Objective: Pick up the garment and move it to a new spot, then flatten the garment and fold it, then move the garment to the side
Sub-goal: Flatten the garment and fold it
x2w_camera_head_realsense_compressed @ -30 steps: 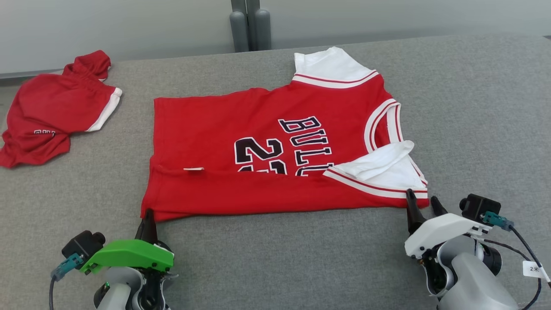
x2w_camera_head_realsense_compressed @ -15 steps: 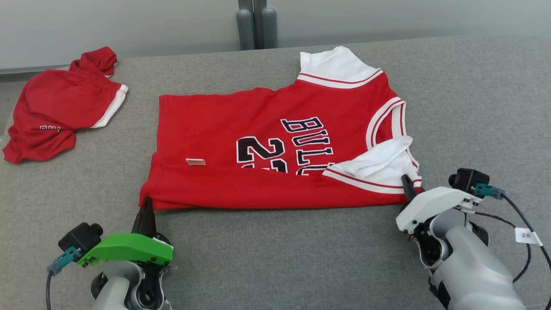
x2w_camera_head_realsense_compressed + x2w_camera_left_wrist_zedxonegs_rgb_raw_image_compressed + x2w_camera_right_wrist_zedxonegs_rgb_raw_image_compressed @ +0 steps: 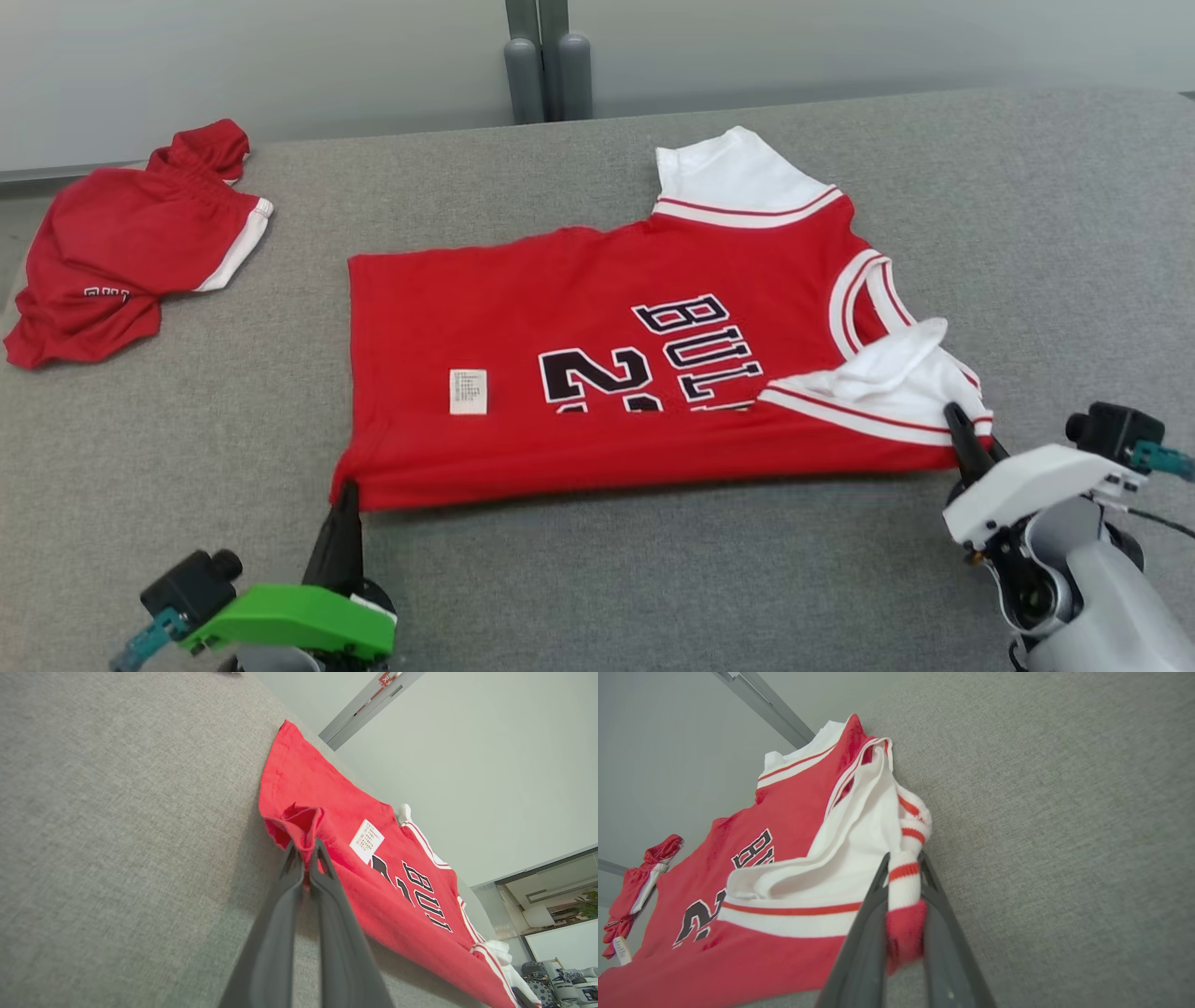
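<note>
Your left gripper [image 3: 347, 493], the one with the bright green plastic wrist cover [image 3: 289, 630], is sitting at the lower left of the head view. Its two long dark fingers [image 3: 275, 933] are pointing up and pressing together on the near left corner of the red basketball jersey [image 3: 523, 317], with fabric bunching at the tips. Your right gripper [image 3: 966, 431], under its white plastic cover [image 3: 1036, 471] on the pale grey forearm [image 3: 1111, 597], is leaning in from the lower right. It is clamping the jersey's red-and-white trimmed shoulder edge, which is showing between its fingers in the right wrist view.
</note>
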Controlling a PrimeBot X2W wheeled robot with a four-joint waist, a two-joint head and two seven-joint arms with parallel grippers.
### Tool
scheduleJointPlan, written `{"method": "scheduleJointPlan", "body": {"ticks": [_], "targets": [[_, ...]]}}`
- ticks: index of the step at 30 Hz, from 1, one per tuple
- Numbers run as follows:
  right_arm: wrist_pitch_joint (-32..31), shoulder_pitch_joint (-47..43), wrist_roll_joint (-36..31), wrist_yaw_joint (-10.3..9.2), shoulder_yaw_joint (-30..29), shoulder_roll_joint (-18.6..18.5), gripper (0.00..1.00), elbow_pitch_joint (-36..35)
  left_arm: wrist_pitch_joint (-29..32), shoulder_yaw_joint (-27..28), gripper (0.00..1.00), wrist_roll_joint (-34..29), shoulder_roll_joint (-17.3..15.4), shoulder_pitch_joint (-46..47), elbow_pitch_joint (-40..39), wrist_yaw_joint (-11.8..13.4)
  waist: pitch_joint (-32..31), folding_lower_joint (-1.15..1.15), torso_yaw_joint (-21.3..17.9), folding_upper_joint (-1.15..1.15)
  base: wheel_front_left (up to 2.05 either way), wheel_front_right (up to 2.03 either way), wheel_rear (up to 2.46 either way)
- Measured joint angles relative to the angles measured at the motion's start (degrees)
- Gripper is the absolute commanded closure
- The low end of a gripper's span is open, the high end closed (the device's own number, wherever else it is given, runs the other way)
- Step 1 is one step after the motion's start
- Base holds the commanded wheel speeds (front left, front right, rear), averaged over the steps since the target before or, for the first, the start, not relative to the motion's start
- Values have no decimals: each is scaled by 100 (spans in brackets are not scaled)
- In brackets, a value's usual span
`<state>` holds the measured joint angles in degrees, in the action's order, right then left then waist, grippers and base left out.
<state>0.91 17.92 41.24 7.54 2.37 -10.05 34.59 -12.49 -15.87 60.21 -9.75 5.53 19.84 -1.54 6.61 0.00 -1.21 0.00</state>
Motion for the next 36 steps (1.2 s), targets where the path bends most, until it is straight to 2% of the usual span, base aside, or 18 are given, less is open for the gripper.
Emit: {"method": "scheduleJointPlan", "body": {"ticks": [9,14,15,16,17,18,19,20,28,30,36], "targets": [[-400,-1384,-276,1,-797,297,100,-1299,162,-78,100,125,13,-900,-501,257,24,0,-14,0,0,0,0],[-664,-1785,-466,1,-1150,538,100,-1778,263,-121,100,138,0,-1116,-591,381,38,0,-72,0,0,0,0],[-693,-1807,-519,1,-1199,577,100,-1834,281,-122,95,144,-1,-1118,-581,400,40,0,-87,0,0,0,0],[-692,-1814,-559,2,-1259,614,100,-1872,281,-123,75,144,0,-1117,-575,411,42,0,-101,0,0,0,0],[-689,-1814,-600,2,-1292,636,87,-1889,281,-125,25,143,-1,-1117,-566,427,41,0,-113,0,0,0,0],[-689,-1817,-653,2,-1310,657,62,-1896,275,-127,0,135,-2,-1117,-555,452,39,0,-125,0,0,0,0],[-689,-1823,-698,1,-1328,675,13,-1905,261,-119,0,131,-5,-1117,-549,474,34,0,-137,0,0,0,0],[-688,-1828,-728,0,-1351,682,0,-1916,236,-97,0,125,-21,-1117,-552,501,29,0,-145,0,0,0,0],[-441,-1880,-1154,-7,-1602,700,0,-2175,132,100,0,-123,-468,-1035,-755,722,-26,0,-239,0,0,0,0],[-381,-1825,-1351,-7,-1545,704,0,-2350,232,0,0,-468,-735,-621,-820,800,-32,0,-280,0,0,0,0],[-397,-1505,-1683,-7,-1156,559,0,-2608,684,-407,0,-1114,-1037,587,-471,869,62,0,-368,0,0,0,0]]}}
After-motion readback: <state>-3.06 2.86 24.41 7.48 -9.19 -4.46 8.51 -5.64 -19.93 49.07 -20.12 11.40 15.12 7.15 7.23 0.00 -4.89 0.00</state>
